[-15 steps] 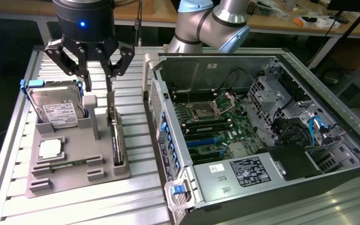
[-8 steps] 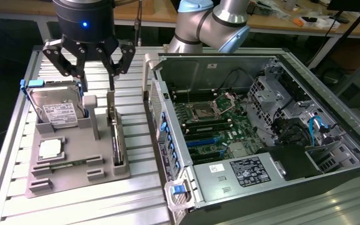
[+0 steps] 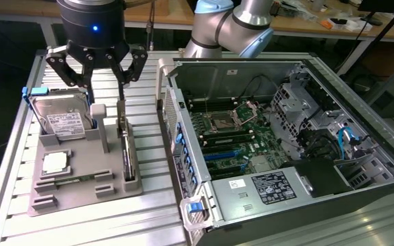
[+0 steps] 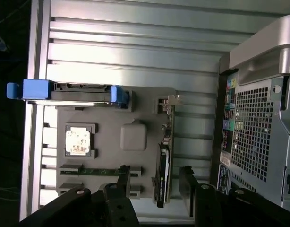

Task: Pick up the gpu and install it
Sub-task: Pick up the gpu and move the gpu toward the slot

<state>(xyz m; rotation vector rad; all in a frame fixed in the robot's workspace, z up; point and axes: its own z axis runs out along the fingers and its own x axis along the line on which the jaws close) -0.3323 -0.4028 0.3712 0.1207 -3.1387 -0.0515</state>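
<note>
Dark gpu (image 3: 127, 148), 1 item: stood on edge in the grey holder tray's (image 3: 80, 192) slot, beside the computer case (image 3: 252, 72). Gripper (image 3: 106, 91) hovered above, 2 fingers spread wide and empty, 1 either side of the card; its long axis lay across their closing line.

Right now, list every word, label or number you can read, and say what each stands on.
Nothing can be read; these carry print:
hard drive, white label: too small.
power supply, white-on-black label: too small.
gpu, pale markings: blurred.
case, coloured rear stickers: blurred.
</note>
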